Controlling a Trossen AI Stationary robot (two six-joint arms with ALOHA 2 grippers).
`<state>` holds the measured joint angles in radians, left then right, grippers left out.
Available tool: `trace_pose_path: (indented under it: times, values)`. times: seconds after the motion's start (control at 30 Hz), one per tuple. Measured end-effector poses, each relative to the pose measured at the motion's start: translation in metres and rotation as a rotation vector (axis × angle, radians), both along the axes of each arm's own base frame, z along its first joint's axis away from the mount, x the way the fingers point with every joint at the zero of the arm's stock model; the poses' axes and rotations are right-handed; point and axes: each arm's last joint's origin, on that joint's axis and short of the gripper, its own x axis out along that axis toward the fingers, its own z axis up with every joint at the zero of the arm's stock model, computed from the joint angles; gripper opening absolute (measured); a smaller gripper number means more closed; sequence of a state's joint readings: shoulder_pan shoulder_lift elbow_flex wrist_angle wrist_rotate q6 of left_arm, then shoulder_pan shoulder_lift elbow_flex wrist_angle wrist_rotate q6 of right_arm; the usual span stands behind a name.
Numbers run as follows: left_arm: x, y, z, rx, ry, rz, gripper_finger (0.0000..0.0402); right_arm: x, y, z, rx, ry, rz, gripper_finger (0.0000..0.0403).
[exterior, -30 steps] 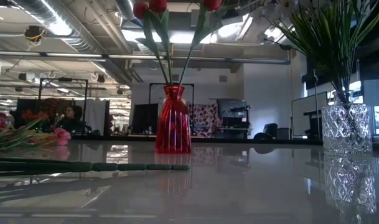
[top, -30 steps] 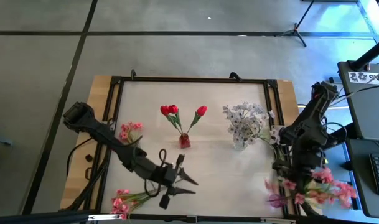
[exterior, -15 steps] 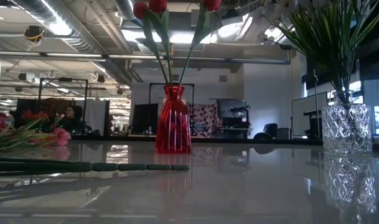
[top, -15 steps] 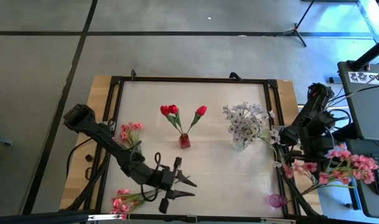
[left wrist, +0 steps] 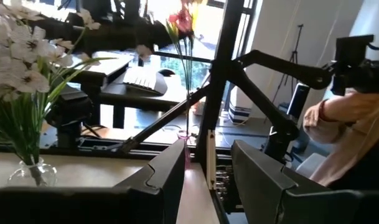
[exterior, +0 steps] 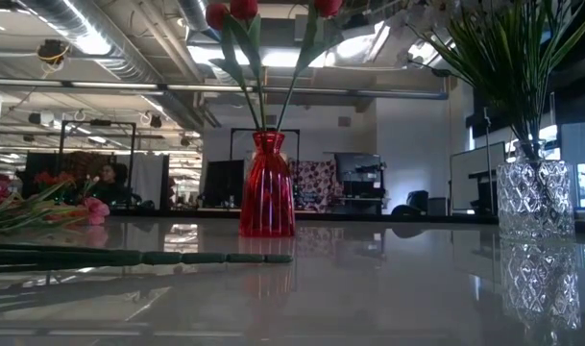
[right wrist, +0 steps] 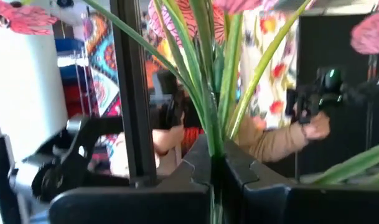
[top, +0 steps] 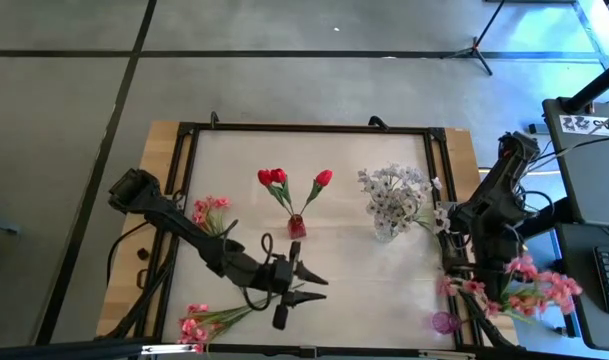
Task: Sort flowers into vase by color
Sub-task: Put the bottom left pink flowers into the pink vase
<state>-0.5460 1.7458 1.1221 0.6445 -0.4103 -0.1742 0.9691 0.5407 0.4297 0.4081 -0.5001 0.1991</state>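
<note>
Right end effector (right wrist: pixel 215 168) clamped on pink spray (top: pixel 529 290) stems off the desk's (top: pixel 334 270) right edge, blooms cropped in wrist view. Left end effector (top: pixel 309 284) part open, empty, over the near desk. Small pink vase (top: pixel 442 322) barely discernible at the corner.

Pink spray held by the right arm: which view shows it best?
The high view: the whole pink spray shows beyond the table's right edge, under the right end effector. The right wrist view shows its green stems pinched between the fingers, the blooms cropped. The low view misses it.
</note>
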Motion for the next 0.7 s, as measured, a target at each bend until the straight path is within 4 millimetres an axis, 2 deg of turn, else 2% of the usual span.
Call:
trace_pose_path:
  times: [0.33, 0.7]
  values:
    - [-0.002, -0.003, 0.000, -0.003, 0.001, -0.016, 0.0129, 0.003, 0.006, -0.011, -0.098, -0.014, 0.001, 0.0010]
    - [-0.003, -0.005, 0.000, -0.102, 0.013, -0.024, 0.0129, 0.009, 0.013, -0.025, -0.224, -0.010, -0.016, 0.0043]
